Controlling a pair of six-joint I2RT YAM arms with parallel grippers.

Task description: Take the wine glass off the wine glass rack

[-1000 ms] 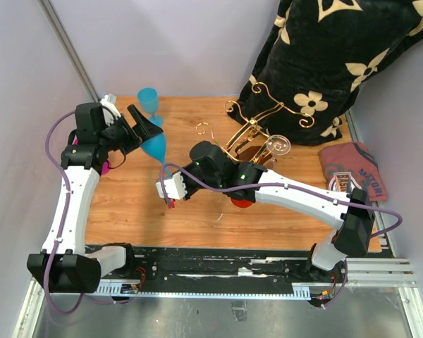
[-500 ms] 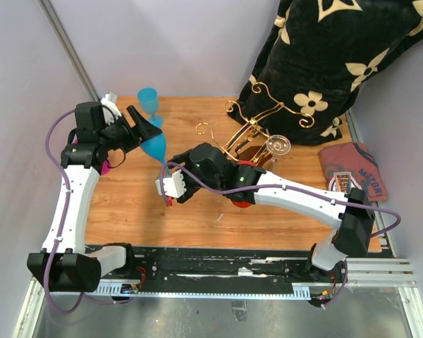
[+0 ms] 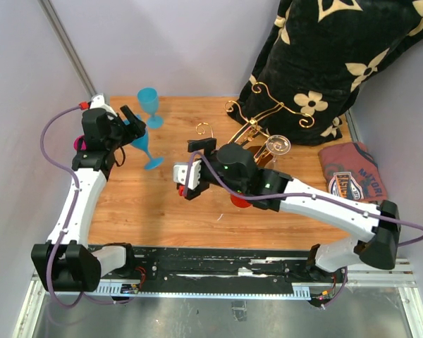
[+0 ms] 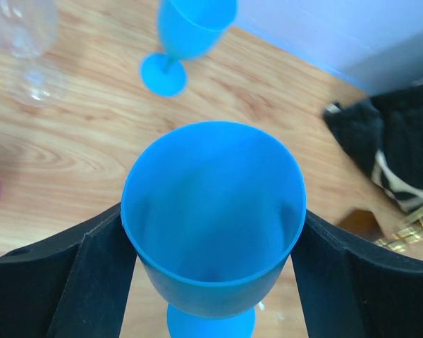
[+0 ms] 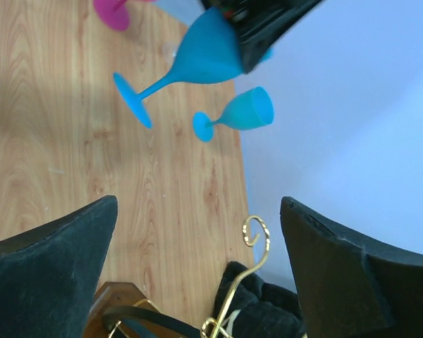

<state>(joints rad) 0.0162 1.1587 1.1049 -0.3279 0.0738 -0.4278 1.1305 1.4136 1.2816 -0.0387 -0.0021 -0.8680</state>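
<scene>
Top external view, left side: left gripper clamps the bowl of the blue wine glass, tilted, foot low over the surface, well apart from the rack. Probably best to stand it upright, foot flat, before letting go. Centre: right gripper wide, empty. Right: wine glass rack, clear glass at it.

Blue wine glass: off the rack, opaque, intact, tilted, its bowl clamped between the left gripper jaws at the table's left rear. Wine glass rack: gold scrolled wire on a dark brown base, standing right rear, well apart from that glass.
</scene>
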